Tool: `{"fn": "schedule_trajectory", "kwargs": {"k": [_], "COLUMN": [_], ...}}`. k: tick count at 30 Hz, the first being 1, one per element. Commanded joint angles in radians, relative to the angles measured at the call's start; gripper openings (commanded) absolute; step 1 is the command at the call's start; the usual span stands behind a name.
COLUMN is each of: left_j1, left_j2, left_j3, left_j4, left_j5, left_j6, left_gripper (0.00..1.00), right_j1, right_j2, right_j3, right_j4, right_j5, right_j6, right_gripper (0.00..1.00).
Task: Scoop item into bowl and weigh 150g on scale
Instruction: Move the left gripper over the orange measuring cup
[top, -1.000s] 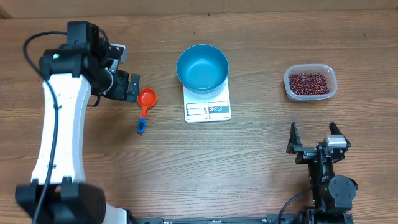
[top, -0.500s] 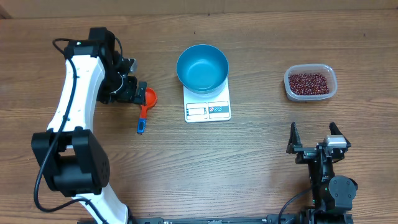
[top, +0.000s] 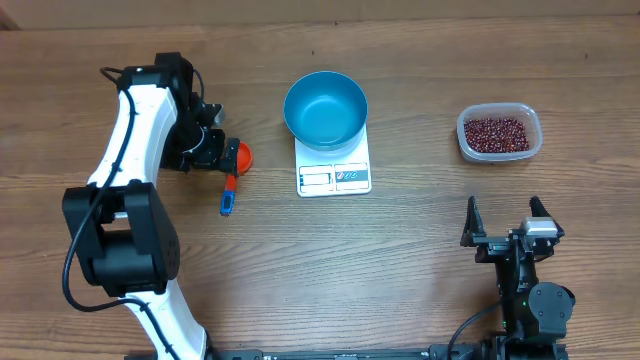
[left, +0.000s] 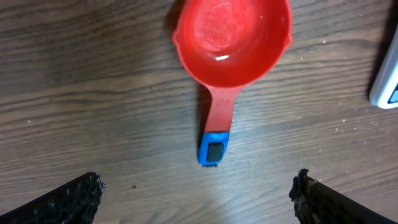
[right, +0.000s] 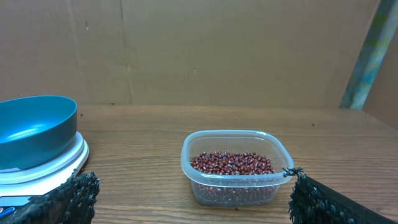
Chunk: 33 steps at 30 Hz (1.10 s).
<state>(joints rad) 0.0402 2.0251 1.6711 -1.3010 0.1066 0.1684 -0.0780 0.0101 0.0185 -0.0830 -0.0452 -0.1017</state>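
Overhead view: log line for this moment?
left pincer open over red scoop | right pincer open | bowl empty on scale | beans in tub

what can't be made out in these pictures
- scale readout: overhead view, digits too small to read; the left wrist view shows only its corner, cut off by the right edge.
- red scoop: overhead view, the left end effector covers part of its cup.
- blue bowl: right wrist view, cut off by the left edge.
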Motion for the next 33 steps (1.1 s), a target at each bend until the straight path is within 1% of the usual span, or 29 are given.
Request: {"fn": "schedule_trajectory", "kwargs": {"k": [1, 9, 17, 33], "left_j1": [0.005, 0.005, 0.005, 0.005], "left_j2": [0.017, 0.017, 0.017, 0.019], "left_j3": [0.002, -0.015, -0.016, -0.021], "left_j4": [0.012, 0.05, 0.124, 0.159], "left_j5": [-0.01, -0.01, -0.01, -0.01], "left_j6": [0.011, 0.011, 0.006, -0.002], "left_gripper": [1.0, 0.99, 0.99, 0.99], "right_j1": [0.0, 0.0, 0.0, 0.0], "right_j2": [-0.008, -0.008, -0.008, -0.008], "right_j3": [-0.011, -0.011, -0.011, -0.011], "right_j4": [0.003, 0.003, 0.003, 0.003], "right_j5": [-0.002, -0.002, -0.002, -0.002], "right_j6": [-0.001, -0.001, 0.0, -0.001], "right_gripper": [1.0, 1.0, 1.0, 1.0]}}
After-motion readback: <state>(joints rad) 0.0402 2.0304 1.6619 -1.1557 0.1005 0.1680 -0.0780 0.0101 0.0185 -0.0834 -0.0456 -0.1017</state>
